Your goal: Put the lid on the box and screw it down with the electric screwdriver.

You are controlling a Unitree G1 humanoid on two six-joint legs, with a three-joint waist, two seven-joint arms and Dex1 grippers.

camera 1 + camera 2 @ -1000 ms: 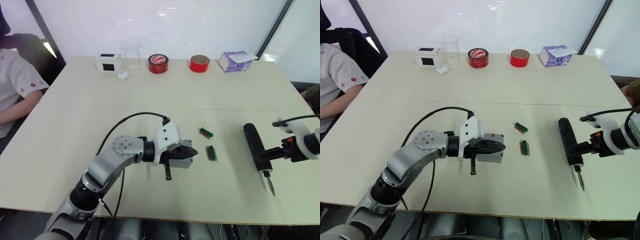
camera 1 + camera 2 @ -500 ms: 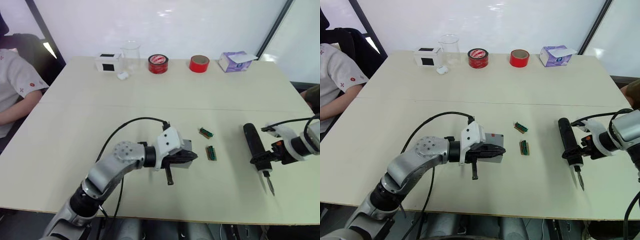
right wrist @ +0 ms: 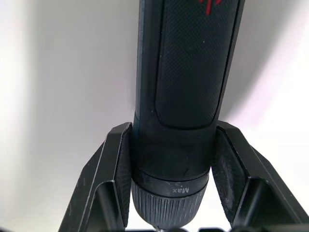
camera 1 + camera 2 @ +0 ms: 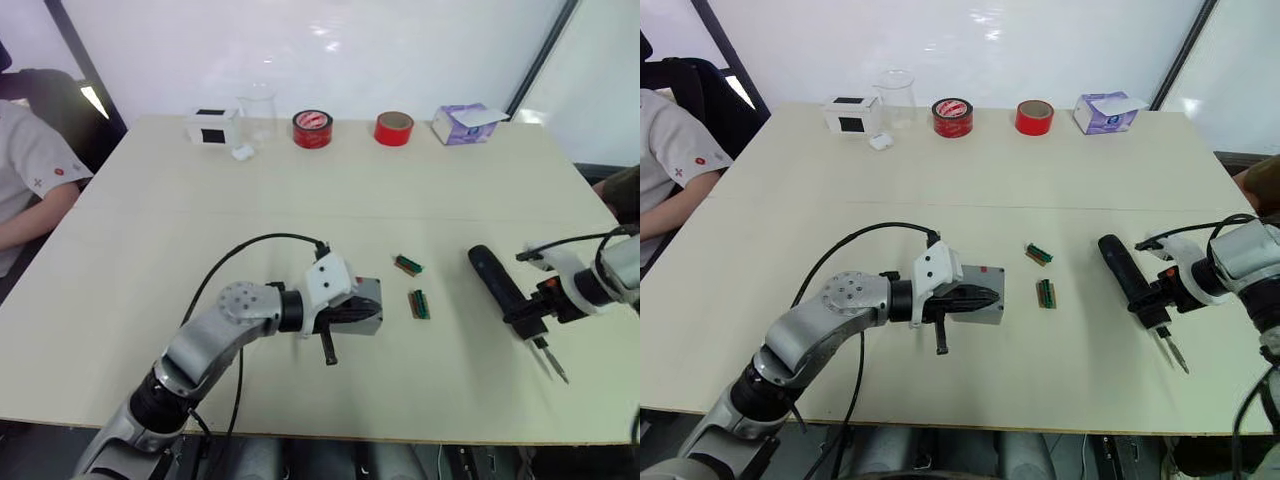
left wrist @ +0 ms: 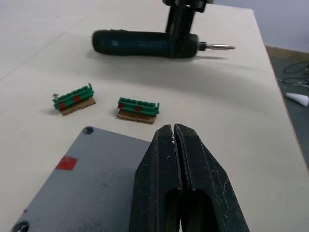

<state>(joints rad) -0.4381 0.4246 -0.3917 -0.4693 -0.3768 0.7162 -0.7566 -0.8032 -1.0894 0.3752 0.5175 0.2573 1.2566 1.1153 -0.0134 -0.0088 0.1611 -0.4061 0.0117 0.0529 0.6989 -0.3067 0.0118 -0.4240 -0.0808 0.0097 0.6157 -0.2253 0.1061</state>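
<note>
The grey lid (image 5: 91,183) lies flat on top of the grey box (image 4: 362,326) near the table's middle, so the box's inside is hidden. My left gripper (image 5: 174,129) is shut and empty, its fingertips just over the lid's top near one edge. To the right, the black electric screwdriver (image 4: 1125,275) lies aslant, with its metal bit pointing toward the front right. My right gripper (image 4: 1155,298) is shut on the screwdriver near its bit end. In the right wrist view a finger (image 3: 118,159) presses each side of the ribbed collar. I cannot tell whether the screwdriver rests on the table.
Two small green strips (image 4: 1040,253) (image 4: 1046,293) lie between the box and the screwdriver. Along the far edge stand a white box with a black square (image 4: 850,115), a clear beaker (image 4: 898,95), two tape rolls (image 4: 952,117) (image 4: 1034,116) and a purple tissue box (image 4: 1108,112). A person's sleeve (image 4: 670,160) is at the left.
The right gripper has swung the screwdriver: its rear end moved left toward the green strips and its bit moved right. The left gripper stays on the lid.
</note>
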